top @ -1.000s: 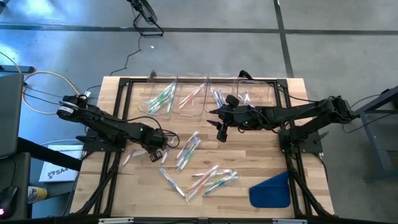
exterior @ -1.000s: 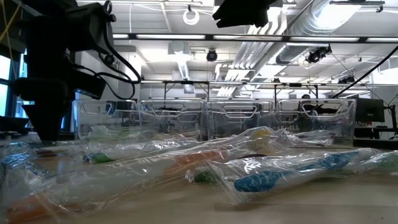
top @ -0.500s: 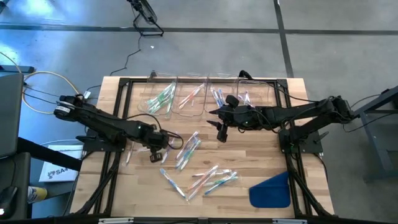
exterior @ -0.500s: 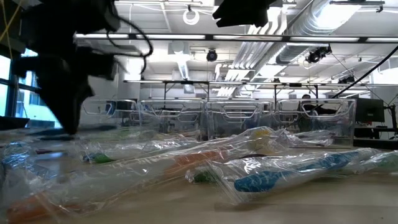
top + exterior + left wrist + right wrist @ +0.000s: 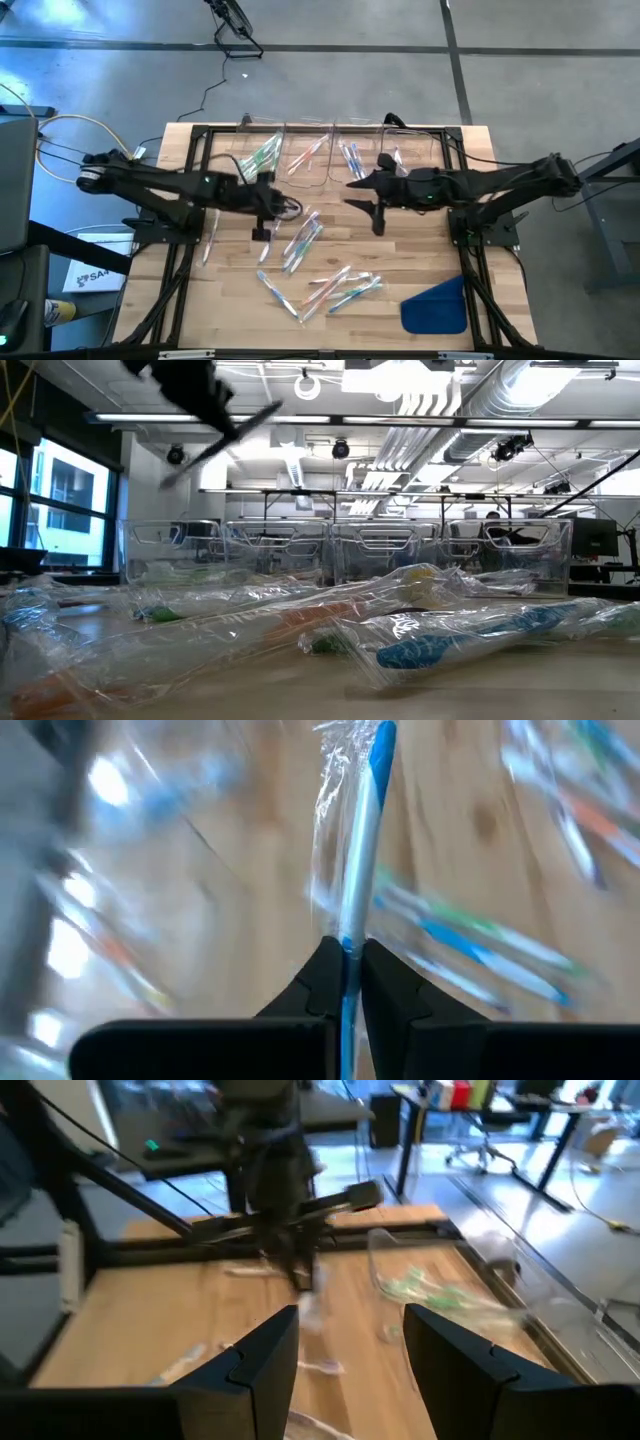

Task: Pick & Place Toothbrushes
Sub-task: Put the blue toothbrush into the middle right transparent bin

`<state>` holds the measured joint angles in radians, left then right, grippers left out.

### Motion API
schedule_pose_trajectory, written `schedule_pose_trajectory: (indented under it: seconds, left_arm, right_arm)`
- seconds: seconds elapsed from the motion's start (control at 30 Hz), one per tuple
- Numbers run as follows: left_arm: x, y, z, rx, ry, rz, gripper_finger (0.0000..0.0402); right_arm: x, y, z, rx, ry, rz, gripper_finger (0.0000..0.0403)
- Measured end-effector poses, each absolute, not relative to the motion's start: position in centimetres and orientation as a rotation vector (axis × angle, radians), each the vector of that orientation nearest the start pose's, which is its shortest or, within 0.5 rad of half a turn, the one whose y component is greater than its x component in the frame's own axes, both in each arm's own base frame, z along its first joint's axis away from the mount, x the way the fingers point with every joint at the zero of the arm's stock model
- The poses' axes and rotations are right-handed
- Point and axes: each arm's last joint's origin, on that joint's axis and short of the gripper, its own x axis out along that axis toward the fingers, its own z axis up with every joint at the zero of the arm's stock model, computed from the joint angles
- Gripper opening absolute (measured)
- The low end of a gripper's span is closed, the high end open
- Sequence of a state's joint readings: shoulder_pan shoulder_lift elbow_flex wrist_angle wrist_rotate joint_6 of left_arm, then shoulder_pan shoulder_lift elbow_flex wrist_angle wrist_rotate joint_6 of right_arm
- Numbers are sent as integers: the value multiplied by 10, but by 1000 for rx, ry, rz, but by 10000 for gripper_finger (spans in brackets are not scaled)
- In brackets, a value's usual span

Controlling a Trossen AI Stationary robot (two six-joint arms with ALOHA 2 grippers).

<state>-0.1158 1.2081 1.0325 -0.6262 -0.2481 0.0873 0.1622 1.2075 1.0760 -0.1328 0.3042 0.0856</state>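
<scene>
Since the earlier frames the left arm has swung away from the table's left edge toward the middle and lifted: its left gripper (image 5: 263, 232) now hangs above the wood just short of the clear plastic bins (image 5: 262, 160) at the far edge, where a second ago it sat low near the left-hand wrapped brushes. Its two dark fingers (image 5: 325, 982) are pinched shut on a blue-and-white toothbrush in a clear wrapper (image 5: 364, 870), which sticks straight out past the fingertips. In the low view that arm has risen from table level to the upper left of the picture.

The right gripper (image 5: 377, 226) has risen a little, and hovers with its fingers (image 5: 265, 1355) spread apart and nothing between them.

The loose pile of wrapped toothbrushes (image 5: 325, 285), green, orange and blue, lies unchanged on the wooden table (image 5: 430, 265), with more already sorted in the bins. The flat blue cloth-like piece (image 5: 436, 306) stays at the front right corner.
</scene>
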Motion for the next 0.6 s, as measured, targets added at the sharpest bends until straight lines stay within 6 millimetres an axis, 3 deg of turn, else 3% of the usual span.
schedule_pose_trajectory:
  seconds: [0.23, 0.4, 0.5, 0.6]
  left_arm:
    - [255, -11, 385, 502, 449, 64, 12]
    - [252, -13, 434, 554, 186, -29, 12]
    - [249, -16, 450, 532, 83, -96, 12]
    - [251, -18, 453, 484, 40, -140, 12]
  right_arm:
    - [252, 44, 364, 26, 212, -115, 176]
    - [253, 43, 364, 24, 215, -118, 176]
    - [256, 43, 366, 21, 175, -118, 176]
    - [260, 44, 373, -23, 88, -110, 176]
